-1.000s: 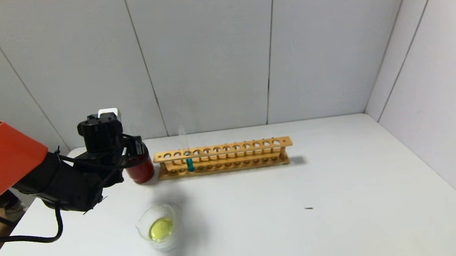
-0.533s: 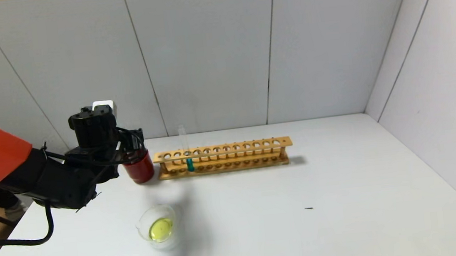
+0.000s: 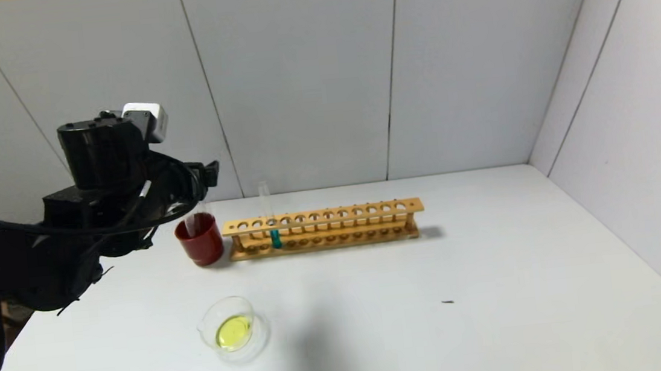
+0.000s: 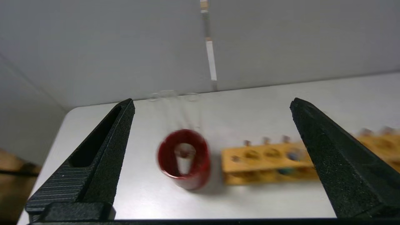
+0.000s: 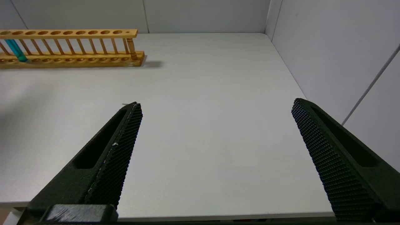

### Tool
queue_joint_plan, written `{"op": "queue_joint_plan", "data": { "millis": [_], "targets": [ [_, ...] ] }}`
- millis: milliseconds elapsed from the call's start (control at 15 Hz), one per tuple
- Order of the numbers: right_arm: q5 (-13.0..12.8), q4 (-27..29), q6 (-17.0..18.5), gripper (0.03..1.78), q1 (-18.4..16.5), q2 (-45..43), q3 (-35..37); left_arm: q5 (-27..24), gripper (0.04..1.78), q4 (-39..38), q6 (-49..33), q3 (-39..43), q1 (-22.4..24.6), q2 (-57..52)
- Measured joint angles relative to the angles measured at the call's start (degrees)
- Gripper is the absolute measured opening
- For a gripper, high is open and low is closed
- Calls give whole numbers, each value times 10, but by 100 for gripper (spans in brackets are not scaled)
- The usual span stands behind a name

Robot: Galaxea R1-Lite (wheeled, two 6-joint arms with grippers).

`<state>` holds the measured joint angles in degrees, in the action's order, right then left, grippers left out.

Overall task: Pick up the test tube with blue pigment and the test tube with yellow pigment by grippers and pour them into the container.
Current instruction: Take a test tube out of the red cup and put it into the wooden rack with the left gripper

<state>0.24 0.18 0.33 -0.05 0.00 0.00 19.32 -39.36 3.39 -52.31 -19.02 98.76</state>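
I'm working in what looks like a small lab test cell: a bare white desk boxed in by plain grey wall panels, with a wooden tube rack and a glass dish of yellow liquid.

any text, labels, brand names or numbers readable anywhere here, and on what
None: no readable text in any view.
Red cup: plain, no label.
Wooden rack: bare wood, no markings.
Test tube with blue pigment: no marks visible.
Container: clear glass, no printing visible.
Left gripper and right gripper: plain black fingers, no lettering.
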Motion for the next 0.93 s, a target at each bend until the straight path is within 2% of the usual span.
{"op": "queue_joint_plan", "data": {
  "millis": [267, 600, 933],
  "targets": [
    [0, 0, 0, 175, 0, 0, 0, -111, 175, 38, -1, 31, -44, -60],
    [0, 0, 0, 175, 0, 0, 0, -118, 175, 56, -18, 62, -80, -69],
    [0, 0, 0, 175, 0, 0, 0, -113, 175, 45, -25, 63, -89, -17]
  ]
}}
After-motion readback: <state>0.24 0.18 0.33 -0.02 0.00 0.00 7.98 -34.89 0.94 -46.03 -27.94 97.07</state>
